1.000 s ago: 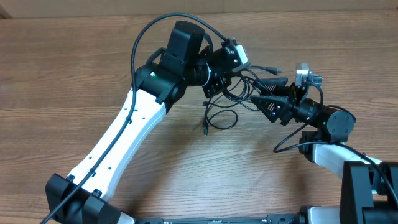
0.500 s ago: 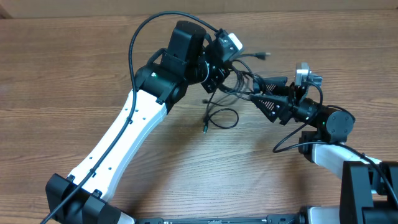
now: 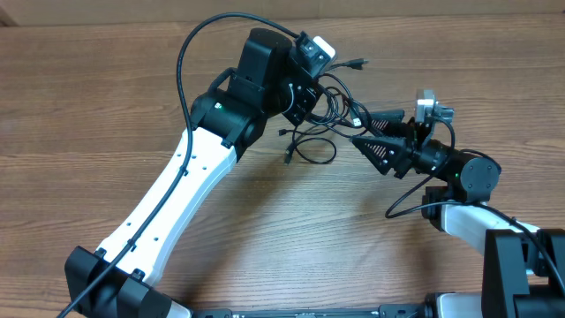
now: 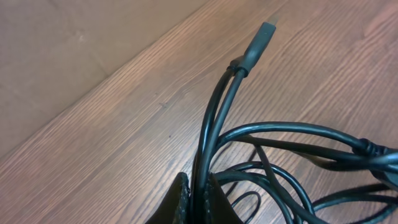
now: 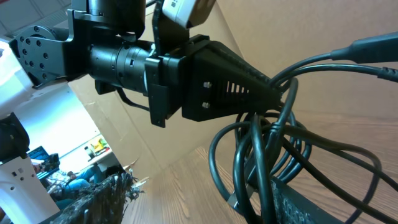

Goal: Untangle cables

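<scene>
Above the middle of the wooden table (image 3: 106, 88), toward its far edge, the two arms meet with the cables (image 4: 210, 124) bunched between them. The left gripper (image 4: 198, 190) is clamped shut on the bundle: in its wrist view two black strands rise side by side straight out of the closed fingertips and run up to a dark moulded plug (image 4: 260, 38), which sticks out free over the wood. More strands curve away to the right of that pair in overlapping arcs.

From overhead, the white left arm reaches in from the near left corner and its black wrist is tipped over the tangle. Part of the bundle hangs lower, where one loop dangles in the air just below the gripper, ending in a small plug (image 3: 289, 162) that points toward the near edge.

The right gripper (image 3: 357, 126) comes in from the right with its jaws standing apart, the tips aimed at the tangle. Several strands run into the gap between them. In the right wrist view, loops of cable drape down against the gripper's own dark ribbed finger (image 5: 336, 208) at the bottom of the frame, and the left gripper's tapered black fingers pinch the same loops just above. Whether the right fingers press on any strand cannot be told; they do not close on one
</scene>
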`<action>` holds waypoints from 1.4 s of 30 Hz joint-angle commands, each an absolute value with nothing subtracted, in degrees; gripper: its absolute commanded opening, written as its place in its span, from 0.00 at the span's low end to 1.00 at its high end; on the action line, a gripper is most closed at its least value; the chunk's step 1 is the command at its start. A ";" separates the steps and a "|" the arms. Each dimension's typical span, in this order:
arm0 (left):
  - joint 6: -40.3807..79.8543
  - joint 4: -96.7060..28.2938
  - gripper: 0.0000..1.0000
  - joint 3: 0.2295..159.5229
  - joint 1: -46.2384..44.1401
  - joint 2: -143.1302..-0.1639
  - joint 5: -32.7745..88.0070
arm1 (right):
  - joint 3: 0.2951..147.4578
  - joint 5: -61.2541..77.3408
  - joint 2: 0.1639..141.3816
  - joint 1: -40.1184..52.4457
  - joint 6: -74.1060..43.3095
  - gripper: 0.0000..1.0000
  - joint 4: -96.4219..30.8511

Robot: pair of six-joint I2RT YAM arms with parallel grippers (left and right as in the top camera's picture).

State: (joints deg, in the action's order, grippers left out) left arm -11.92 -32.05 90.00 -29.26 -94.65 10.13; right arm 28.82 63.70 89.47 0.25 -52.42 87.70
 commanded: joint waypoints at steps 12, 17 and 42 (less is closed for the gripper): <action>-3.62 -31.24 0.04 91.13 -28.91 -95.24 -1.93 | 29.41 63.92 89.06 1.19 -51.99 0.68 90.74; -3.64 -31.22 0.04 91.13 -28.91 -95.24 -1.58 | 29.41 63.90 89.06 1.17 -51.96 0.68 90.74; -8.36 -32.01 0.04 91.13 -28.91 -95.24 5.04 | 29.39 61.84 89.06 0.99 -52.42 1.00 90.70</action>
State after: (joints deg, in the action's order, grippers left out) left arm -6.81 -32.16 90.00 -29.21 -94.65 4.12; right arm 28.82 62.83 89.47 0.54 -52.27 87.72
